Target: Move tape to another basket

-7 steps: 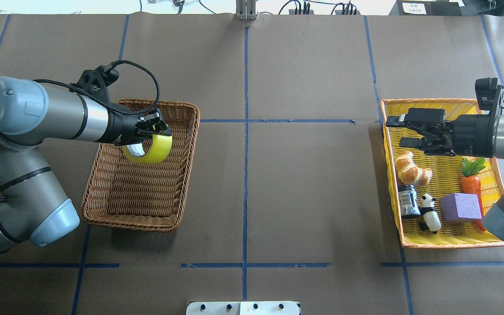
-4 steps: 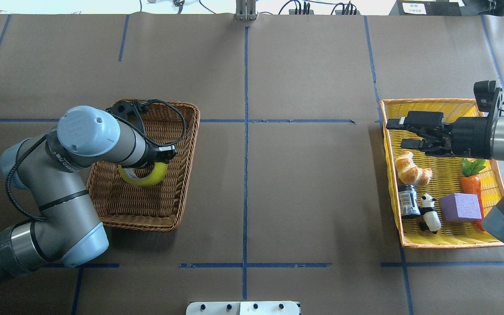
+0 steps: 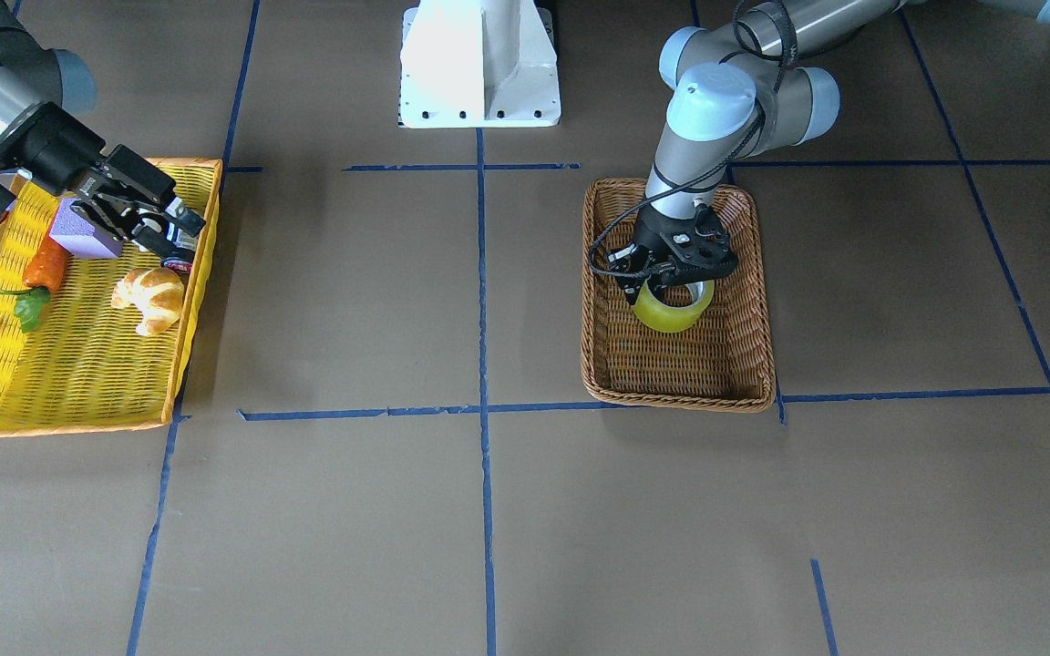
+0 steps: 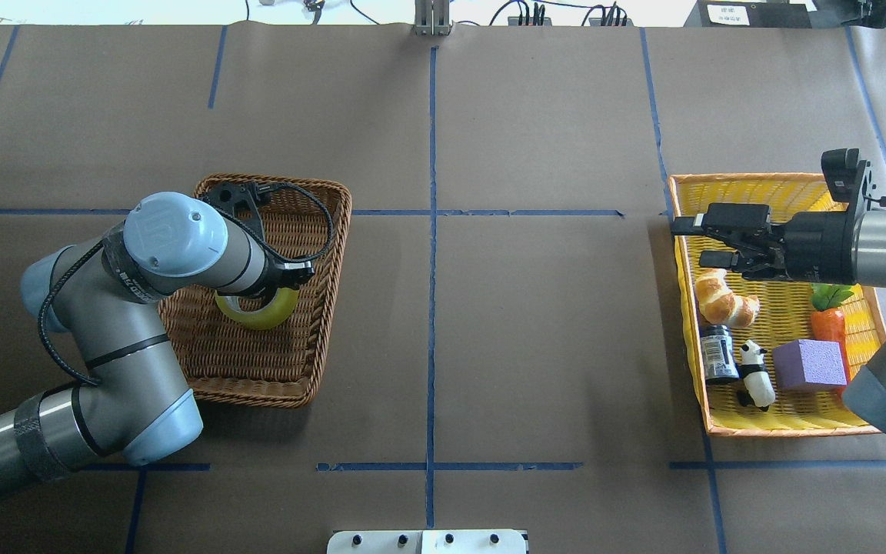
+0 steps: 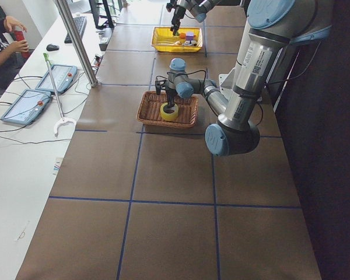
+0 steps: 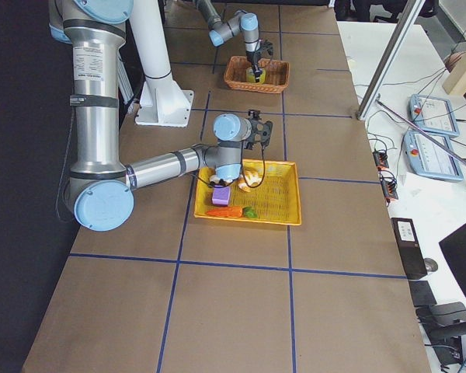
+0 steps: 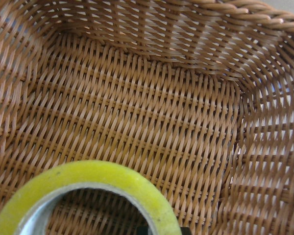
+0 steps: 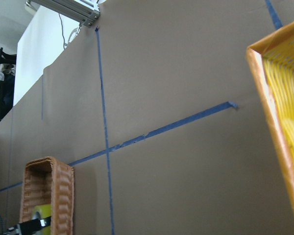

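The yellow-green tape (image 4: pixel 266 315) lies roughly flat low inside the brown wicker basket (image 4: pixel 344 223). My left gripper (image 3: pixel 676 278) points straight down and is opening at the roll's upper rim (image 3: pixel 671 314). The left wrist view shows the tape (image 7: pixel 98 174) close at the bottom, with the basket floor (image 7: pixel 161 98) just beyond it. Whether the roll touches the floor I cannot tell. My right gripper (image 4: pixel 701 240) is open and empty, hovering over the far left corner of the yellow tray (image 4: pixel 758 185).
The yellow tray holds a croissant (image 4: pixel 724 300), a dark can (image 4: pixel 716 354), a panda figure (image 4: pixel 754 373), a purple block (image 4: pixel 808 363) and a carrot (image 4: pixel 827 323). Brown paper with blue tape lines covers the table between the two containers.
My left arm has swung round and lowered the tape from above the wicker basket down into it. My right gripper has hardly moved.
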Robot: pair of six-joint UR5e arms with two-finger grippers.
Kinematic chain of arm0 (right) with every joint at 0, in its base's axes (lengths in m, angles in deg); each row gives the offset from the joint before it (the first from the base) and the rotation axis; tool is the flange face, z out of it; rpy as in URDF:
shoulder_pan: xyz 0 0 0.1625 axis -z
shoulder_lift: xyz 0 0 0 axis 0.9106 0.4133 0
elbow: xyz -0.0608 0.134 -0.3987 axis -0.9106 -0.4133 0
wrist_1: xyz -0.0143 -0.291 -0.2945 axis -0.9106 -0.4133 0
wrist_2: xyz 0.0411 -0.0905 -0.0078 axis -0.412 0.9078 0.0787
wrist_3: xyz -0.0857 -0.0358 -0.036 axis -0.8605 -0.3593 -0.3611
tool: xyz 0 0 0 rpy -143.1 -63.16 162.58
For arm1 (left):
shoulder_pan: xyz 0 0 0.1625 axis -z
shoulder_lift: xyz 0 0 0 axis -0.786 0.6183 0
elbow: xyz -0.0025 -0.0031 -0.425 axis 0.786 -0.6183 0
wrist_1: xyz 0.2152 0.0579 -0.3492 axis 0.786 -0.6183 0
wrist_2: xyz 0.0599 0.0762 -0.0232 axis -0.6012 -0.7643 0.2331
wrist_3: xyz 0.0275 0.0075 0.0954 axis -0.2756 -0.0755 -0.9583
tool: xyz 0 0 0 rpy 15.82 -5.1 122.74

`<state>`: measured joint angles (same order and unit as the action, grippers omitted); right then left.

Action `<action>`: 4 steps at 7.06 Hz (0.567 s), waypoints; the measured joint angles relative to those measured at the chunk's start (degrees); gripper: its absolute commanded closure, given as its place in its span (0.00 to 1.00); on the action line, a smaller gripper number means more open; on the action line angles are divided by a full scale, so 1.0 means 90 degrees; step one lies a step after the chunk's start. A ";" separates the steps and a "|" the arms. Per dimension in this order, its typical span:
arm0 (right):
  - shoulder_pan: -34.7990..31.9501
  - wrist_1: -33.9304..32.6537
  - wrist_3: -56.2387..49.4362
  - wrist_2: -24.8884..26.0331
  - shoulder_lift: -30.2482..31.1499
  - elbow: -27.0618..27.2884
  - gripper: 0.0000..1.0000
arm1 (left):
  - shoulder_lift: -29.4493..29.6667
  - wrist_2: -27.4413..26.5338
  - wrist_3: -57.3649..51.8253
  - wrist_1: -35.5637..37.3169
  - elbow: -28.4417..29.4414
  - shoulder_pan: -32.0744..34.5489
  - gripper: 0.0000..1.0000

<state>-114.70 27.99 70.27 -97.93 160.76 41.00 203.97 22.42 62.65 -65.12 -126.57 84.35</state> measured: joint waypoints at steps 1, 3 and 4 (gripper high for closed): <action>-0.0296 -0.0633 -0.0795 -0.0324 -0.0044 0.0068 0.00 | -0.0001 0.0030 -0.0236 0.0018 -0.0100 0.0102 0.28; -0.0994 -0.1888 -0.2091 -0.0970 -0.0081 0.0335 0.00 | -0.0079 0.0514 -0.0953 0.0116 -0.0459 0.0717 0.28; -0.1402 -0.2750 -0.2935 -0.1271 -0.0078 0.0568 0.00 | -0.0203 0.1045 -0.1688 0.0372 -0.0682 0.1292 0.28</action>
<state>-127.31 3.24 43.86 -109.36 160.06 46.11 202.14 31.83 47.46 -61.77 -132.71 95.98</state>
